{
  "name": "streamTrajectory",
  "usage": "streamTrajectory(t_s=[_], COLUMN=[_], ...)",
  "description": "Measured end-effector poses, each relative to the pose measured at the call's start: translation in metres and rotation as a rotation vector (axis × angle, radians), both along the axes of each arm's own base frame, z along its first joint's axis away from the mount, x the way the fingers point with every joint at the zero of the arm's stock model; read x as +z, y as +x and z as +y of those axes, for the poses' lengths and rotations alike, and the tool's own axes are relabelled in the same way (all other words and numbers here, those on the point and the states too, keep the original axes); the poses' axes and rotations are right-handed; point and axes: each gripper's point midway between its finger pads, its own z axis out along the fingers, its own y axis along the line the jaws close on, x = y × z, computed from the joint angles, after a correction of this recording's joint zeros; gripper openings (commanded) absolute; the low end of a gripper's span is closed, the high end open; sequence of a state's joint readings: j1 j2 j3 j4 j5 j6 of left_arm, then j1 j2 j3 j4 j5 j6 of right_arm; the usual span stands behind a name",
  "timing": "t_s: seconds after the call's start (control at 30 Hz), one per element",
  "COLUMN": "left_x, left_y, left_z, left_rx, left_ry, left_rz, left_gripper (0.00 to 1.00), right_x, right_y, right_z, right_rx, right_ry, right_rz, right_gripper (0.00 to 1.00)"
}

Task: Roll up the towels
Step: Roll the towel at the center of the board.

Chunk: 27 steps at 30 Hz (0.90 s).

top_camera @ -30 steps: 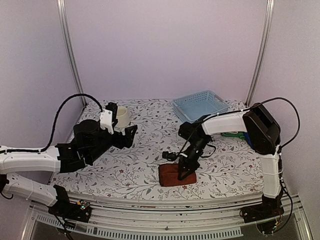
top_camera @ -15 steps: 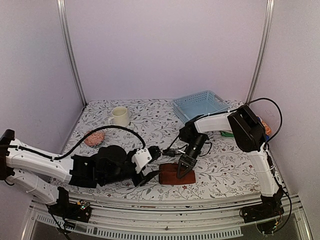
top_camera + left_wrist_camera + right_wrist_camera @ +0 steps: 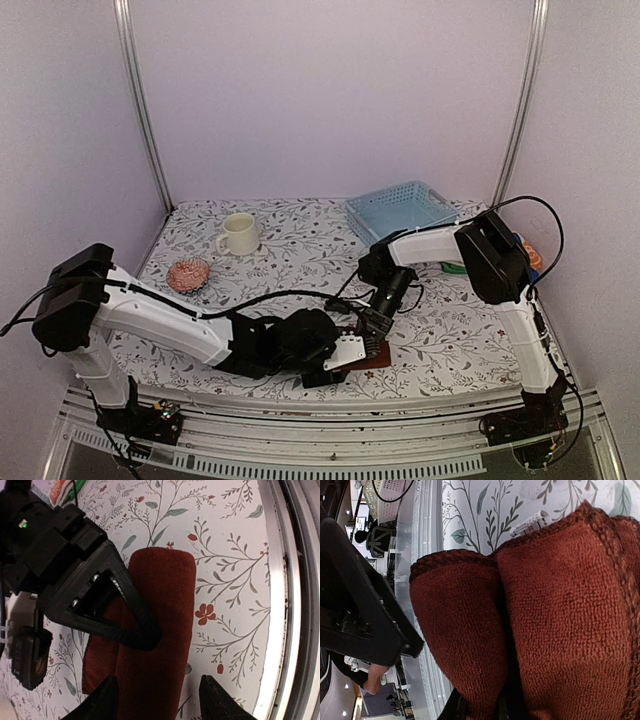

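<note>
Your left arm has swung from beside the cream mug (image 3: pixel 240 234) at far left to the near middle of the floral worktop (image 3: pixel 450 330). There the dark rust-brown terry towel (image 3: pixel 170 590) lies close to the front edge, mostly rolled, with a flap still flat beside it. The left claw (image 3: pixel 160 702) has narrowed and now straddles the roll's end, fingers apart on either side and not visibly squeezing. Your right claw (image 3: pixel 482 712) stays pinched shut on a fold of the same towel. Both arms look set to finish the roll together.
</note>
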<state>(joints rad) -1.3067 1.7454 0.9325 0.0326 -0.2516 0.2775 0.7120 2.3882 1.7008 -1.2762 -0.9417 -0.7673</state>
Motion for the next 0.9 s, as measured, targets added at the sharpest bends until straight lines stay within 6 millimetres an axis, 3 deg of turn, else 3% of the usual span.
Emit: streamTrajectory(t_s=[0.2, 0.47, 0.6, 0.73, 0.9], left_x=[-0.024, -0.035, -0.037, -0.039, -0.039], left_y=[0.007, 0.016, 0.021, 0.022, 0.020], left_z=[-0.007, -0.004, -0.005, -0.006, -0.007], left_rx=[-0.012, 0.012, 0.027, 0.036, 0.037], left_ry=[0.097, 0.149, 0.163, 0.177, 0.177], left_rz=[-0.028, -0.093, -0.129, -0.150, -0.136], left_gripper=[0.52, 0.50, 0.42, 0.35, 0.25], right_x=[0.000, 0.000, 0.000, 0.000, 0.019], right_y=[0.000, 0.000, 0.000, 0.001, 0.006], right_z=[0.000, 0.000, 0.000, 0.000, -0.005], right_rx=[-0.002, -0.004, -0.002, 0.006, 0.044], right_ry=[-0.002, -0.004, -0.001, 0.004, 0.019], right_rz=[0.001, 0.003, 0.001, -0.010, -0.118], right_gripper=[0.14, 0.18, 0.30, 0.51, 0.56])
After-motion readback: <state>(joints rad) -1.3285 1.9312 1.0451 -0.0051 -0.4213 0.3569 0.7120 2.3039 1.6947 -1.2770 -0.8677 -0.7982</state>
